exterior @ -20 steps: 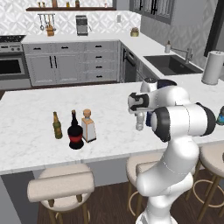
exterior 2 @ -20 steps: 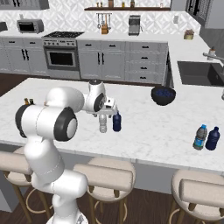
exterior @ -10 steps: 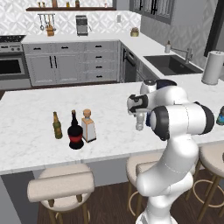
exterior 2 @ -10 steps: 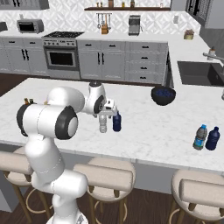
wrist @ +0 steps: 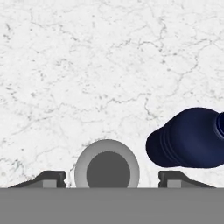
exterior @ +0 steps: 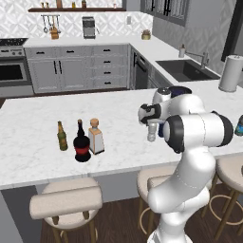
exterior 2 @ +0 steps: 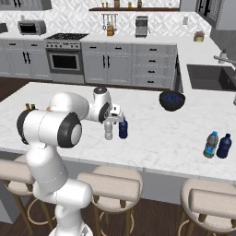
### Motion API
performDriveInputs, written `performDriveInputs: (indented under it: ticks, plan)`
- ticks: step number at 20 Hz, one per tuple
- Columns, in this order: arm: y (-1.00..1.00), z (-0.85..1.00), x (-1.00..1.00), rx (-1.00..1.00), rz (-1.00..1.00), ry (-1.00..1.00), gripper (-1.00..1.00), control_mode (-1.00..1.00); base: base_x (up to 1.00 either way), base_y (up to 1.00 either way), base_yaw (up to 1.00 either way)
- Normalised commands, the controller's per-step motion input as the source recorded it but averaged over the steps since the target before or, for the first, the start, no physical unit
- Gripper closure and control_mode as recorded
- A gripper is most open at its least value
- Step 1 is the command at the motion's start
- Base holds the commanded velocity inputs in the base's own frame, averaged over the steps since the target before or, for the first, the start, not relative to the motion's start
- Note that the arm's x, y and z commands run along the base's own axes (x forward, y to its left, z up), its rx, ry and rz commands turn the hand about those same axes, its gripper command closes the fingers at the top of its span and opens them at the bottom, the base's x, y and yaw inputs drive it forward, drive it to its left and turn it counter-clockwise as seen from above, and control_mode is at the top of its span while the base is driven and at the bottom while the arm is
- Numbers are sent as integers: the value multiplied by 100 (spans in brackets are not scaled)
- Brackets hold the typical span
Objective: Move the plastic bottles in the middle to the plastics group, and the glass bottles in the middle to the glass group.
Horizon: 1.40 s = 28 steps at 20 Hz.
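hand (wrist: 108, 177) is open, fingers either side of the clear bottle (exterior 2: 109, 131) cap, holding nothing yet. dark blue bottle (exterior 2: 122, 128) stands just right of it mid counter (exterior 2: 156, 133). i reckon i'm on the plastics step: drop lower, close, then carry right to the plastics group (exterior 2: 217, 145).

The clear bottle (exterior 2: 108, 131) and the dark blue bottle (exterior 2: 122, 128) are stood upright just beside each other mid-counter — from above, a round grey cap (wrist: 106, 169) and navy shoulders (wrist: 188, 138) are shown. The square pale bottle (exterior: 96, 137) with its tan stopper is placed upright beside the black red-labelled bottle (exterior: 81, 144) and the slim olive-amber bottle (exterior: 61, 136). Two blue-toned bottles (exterior 2: 217, 145) are seen upright, side by side, well apart from the others — detail is too small to tell.
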Motion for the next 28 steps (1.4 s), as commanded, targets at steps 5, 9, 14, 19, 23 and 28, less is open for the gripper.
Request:
performDriveInputs:
  ticks: [5,9,14,19,23,28]
  plan:
    - [0,0,0,0,0,0,100,-100,0,0,0]
    - [0,2,-7,0,0,0,100,-100,0,0,0]
    - [-1,32,-81,0,1,0,100,-100,0,0,0]
    - [-18,41,-91,0,2,0,100,-100,0,0,0]
    - [-69,17,-37,0,0,-4,100,-100,0,0,0]
    - [-91,7,2,-1,-5,-1,100,-100,0,0,0]
